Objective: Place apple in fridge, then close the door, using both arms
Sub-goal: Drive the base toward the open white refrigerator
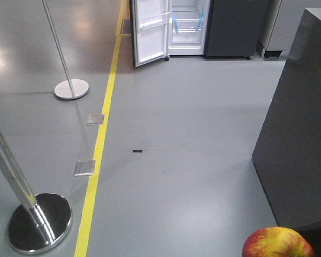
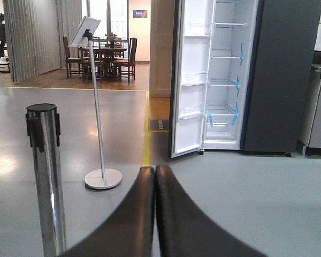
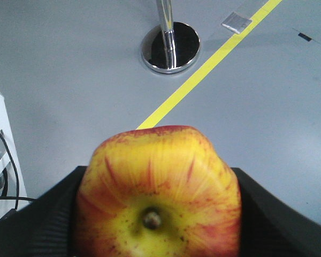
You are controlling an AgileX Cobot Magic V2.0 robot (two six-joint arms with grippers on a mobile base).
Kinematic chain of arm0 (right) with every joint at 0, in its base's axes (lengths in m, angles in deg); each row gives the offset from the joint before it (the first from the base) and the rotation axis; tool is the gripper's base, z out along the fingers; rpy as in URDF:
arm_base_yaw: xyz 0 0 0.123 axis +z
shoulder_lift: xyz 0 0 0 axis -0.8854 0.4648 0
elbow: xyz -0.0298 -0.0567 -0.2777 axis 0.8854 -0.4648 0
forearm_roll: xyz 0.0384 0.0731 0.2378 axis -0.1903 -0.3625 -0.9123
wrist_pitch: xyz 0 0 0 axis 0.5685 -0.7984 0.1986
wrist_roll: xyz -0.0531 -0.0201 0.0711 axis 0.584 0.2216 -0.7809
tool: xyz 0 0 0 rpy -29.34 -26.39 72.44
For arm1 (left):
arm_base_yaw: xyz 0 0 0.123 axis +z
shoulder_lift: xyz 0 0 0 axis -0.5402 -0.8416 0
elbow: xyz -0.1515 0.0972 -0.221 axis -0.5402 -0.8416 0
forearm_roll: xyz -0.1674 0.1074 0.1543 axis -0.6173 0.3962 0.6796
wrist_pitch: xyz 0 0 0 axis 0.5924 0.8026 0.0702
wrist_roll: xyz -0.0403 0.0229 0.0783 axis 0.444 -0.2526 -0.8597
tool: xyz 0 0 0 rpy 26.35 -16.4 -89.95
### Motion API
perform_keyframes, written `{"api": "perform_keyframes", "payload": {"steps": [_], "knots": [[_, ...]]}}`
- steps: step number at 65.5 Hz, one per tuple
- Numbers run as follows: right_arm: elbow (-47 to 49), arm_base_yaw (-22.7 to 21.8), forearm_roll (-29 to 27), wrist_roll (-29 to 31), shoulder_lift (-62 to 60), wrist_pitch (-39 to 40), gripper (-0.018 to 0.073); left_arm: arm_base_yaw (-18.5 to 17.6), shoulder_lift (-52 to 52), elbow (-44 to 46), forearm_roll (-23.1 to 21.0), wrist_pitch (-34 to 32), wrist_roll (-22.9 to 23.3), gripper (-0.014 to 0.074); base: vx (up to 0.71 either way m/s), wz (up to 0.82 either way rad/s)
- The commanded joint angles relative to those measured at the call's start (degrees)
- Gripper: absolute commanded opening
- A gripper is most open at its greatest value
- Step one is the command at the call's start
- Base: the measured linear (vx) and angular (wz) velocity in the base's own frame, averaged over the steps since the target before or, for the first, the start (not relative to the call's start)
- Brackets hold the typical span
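The red and yellow apple (image 3: 158, 193) fills the right wrist view, its stem dimple facing the camera, and my right gripper (image 3: 158, 214) is shut on it with a black finger pressed on each side. The same apple (image 1: 277, 242) shows at the bottom right of the front view. My left gripper (image 2: 154, 176) is shut, its two black fingers touching with nothing between them. Far ahead stands the dark grey fridge (image 2: 283, 75) with its door (image 2: 191, 80) swung open to the left, showing white lining, clear shelves and blue tape. In the front view the fridge (image 1: 187, 27) is at the top.
A chrome stanchion post (image 1: 37, 219) stands near left, and a white-based sign stand (image 1: 71, 88) farther on. A yellow floor line (image 1: 101, 144) runs toward the fridge. A tall dark grey cabinet (image 1: 299, 134) rises close on the right. Two metal floor plates (image 1: 84, 167) lie by the line.
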Motion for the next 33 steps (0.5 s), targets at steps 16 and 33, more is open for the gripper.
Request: {"api": "perform_keyframes", "payload": {"steps": [16,33], "knots": [[1.52,-0.13,-1.04,0.44,-0.03,3.35,0.0067,0.15,0.89,-1.71,-0.08,-4.26,0.42,-0.0006,0.22,-0.06],[1.52,-0.13,-1.04,0.44,-0.03,3.35,0.0067,0.15,0.89,-1.71,-0.08,-4.26,0.42,-0.0006,0.23,-0.04]]}}
